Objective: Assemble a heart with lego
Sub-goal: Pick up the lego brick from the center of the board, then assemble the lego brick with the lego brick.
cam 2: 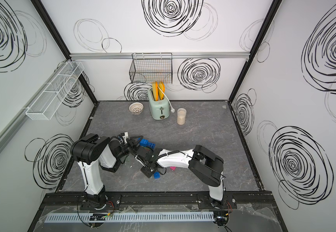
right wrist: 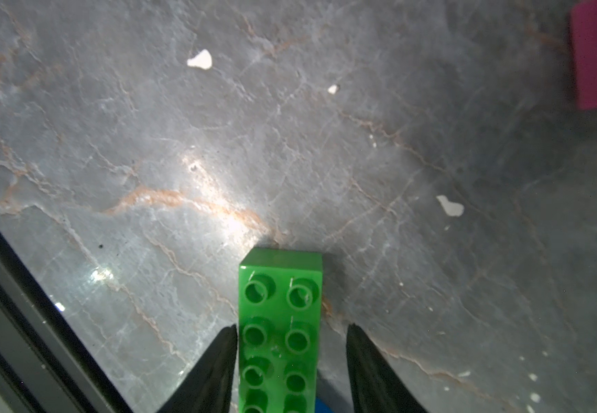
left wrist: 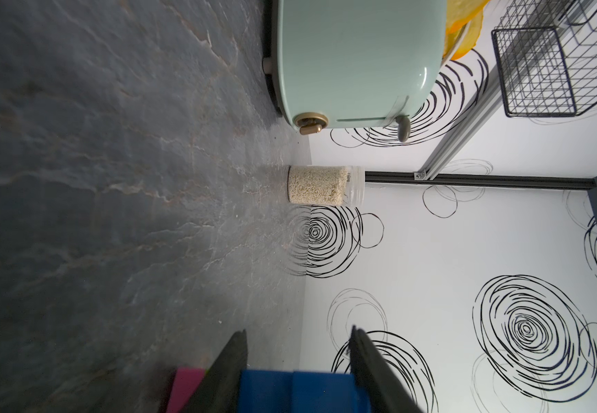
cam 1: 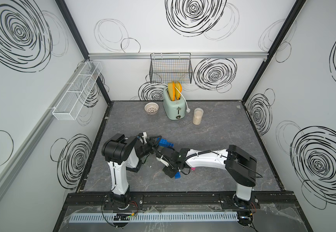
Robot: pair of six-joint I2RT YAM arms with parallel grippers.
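Note:
My left gripper [left wrist: 299, 330] is shut on the heart [cam 1: 164, 143], a clump of blue bricks held just above the table at mid-left in both top views [cam 2: 147, 143]. The left wrist view shows blue bricks [left wrist: 293, 391] between the fingers, with a pink one [left wrist: 184, 388] beside them. In the right wrist view a green oblong brick [right wrist: 279, 286] lies between the fingertips of my right gripper [right wrist: 291, 327]. One finger touches its side and the other stands apart, so the gripper is open. A loose blue brick [cam 1: 177, 175] and a loose pink brick [cam 1: 193, 169] lie by the right wrist.
A mint toaster [cam 1: 173, 106] holding yellow slices, a white bowl [cam 1: 151, 108] and a jar of grains [cam 1: 197, 116] stand at the back. A black wire basket [cam 1: 171, 69] and a white mesh shelf [cam 1: 76, 92] hang on the walls. White crumbs [right wrist: 200, 59] dot the table.

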